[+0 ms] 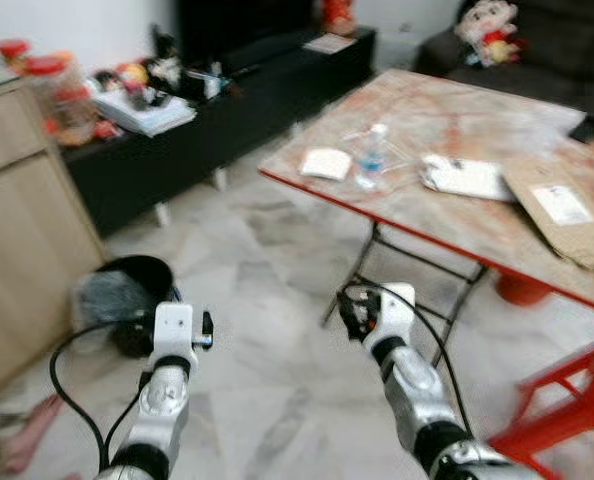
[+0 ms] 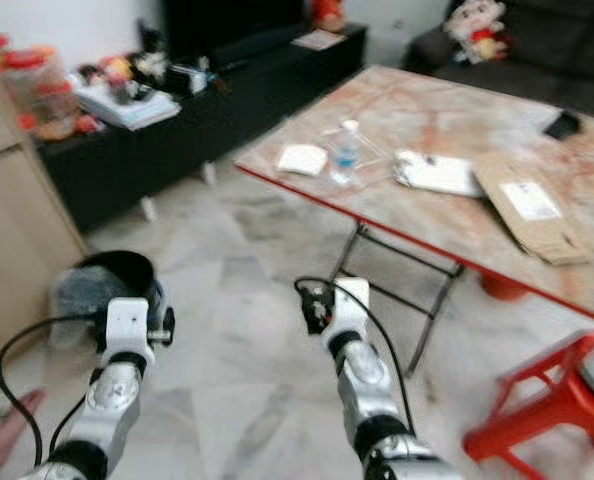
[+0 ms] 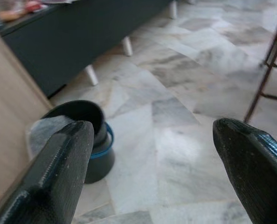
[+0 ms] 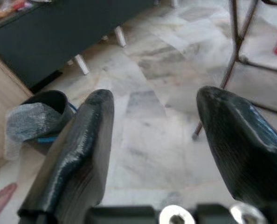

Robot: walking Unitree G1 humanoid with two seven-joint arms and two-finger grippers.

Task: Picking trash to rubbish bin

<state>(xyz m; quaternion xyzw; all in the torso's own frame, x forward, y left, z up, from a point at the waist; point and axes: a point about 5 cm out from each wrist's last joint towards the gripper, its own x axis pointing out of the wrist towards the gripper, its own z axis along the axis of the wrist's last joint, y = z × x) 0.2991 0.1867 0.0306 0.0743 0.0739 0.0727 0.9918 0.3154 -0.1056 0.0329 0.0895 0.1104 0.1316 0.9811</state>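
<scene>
A black rubbish bin (image 1: 142, 285) with a blue band stands on the marble floor by the wooden cabinet, with grey crumpled plastic (image 1: 105, 297) bulging at its rim. On the folding table lie a clear plastic bottle (image 1: 372, 158), a white packet (image 1: 325, 163), some white papers (image 1: 467, 178) and a flattened cardboard piece (image 1: 562, 210). My left gripper (image 3: 152, 128) is open and holds nothing, hanging over the floor just right of the bin. My right gripper (image 4: 155, 95) is also open with nothing in it, low in front of the table's near edge.
The red-edged table (image 1: 417, 235) stands on thin black legs (image 1: 362, 265) ahead on the right. A red stool (image 1: 567, 410) is at the near right. A black console (image 1: 207, 130) lines the back wall and a wooden cabinet (image 1: 22, 230) the left. A person's bare foot (image 1: 27, 445) shows at the near left.
</scene>
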